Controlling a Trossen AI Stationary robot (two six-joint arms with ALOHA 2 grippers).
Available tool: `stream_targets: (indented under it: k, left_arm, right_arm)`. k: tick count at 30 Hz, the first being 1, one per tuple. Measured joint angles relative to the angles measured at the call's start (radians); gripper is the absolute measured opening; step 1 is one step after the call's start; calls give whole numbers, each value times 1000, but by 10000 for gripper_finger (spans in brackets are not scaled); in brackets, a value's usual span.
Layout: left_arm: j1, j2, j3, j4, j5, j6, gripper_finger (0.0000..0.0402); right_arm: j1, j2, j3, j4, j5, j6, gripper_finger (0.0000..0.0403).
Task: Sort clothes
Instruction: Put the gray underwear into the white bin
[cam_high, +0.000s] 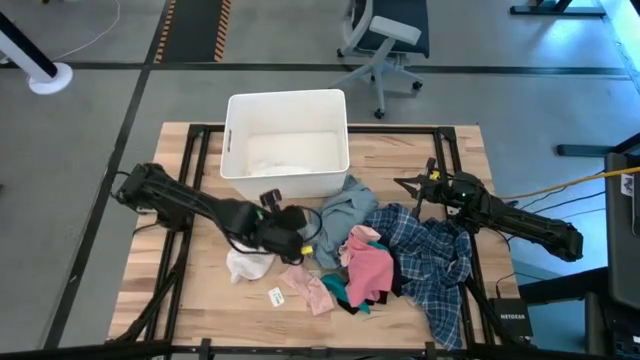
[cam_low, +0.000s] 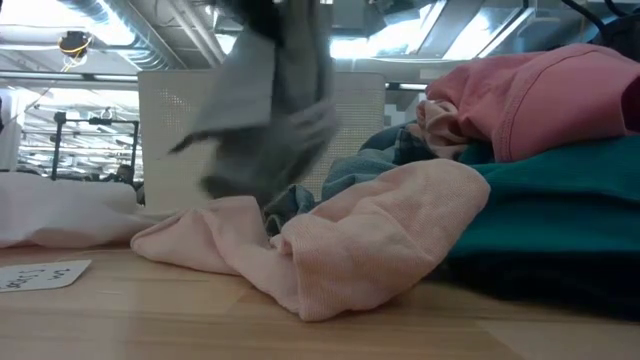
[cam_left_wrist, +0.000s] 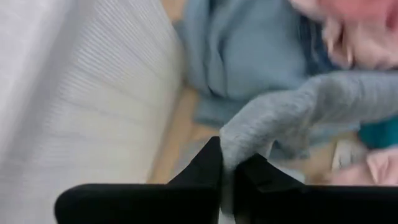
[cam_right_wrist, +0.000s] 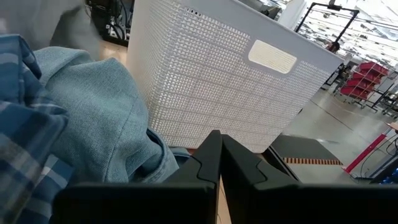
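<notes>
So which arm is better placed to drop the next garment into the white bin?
Left. The left gripper is already shut on a grey garment lifted beside the white bin. The right gripper is shut and holds nothing, near the grey-blue top.

A pale wooden butcher-block table top (cam_high: 200, 300) sits under a black metal frame (cam_high: 196, 140), standing on a smooth grey concrete floor (cam_high: 80, 150). Behind the table a grey swivel office chair (cam_high: 385, 40) rests on its star base. A strip of black-and-yellow hazard matting (cam_high: 195, 28) lies on the floor near the far edge, and a round white stand base (cam_high: 48, 77) sits off to one side. Overhead, silver ceiling ducts (cam_low: 120, 20) run under bright lighting. Red shelving units (cam_right_wrist: 367, 78) stand far off.
</notes>
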Motion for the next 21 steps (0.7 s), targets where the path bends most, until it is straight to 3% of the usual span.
stream_targets:
  k: [6,11,21]
  left_arm:
    - [33,-114,55,33,-113,110,3]
    - [84,-227,64,154,-191,257,7]
    - [278,-403,66,370,-236,523,6]
  right_arm:
    - [0,0,0,0,1,0,19]
    - [0,0,0,0,1,0,19]
    - [0,0,0,0,1,0,19]
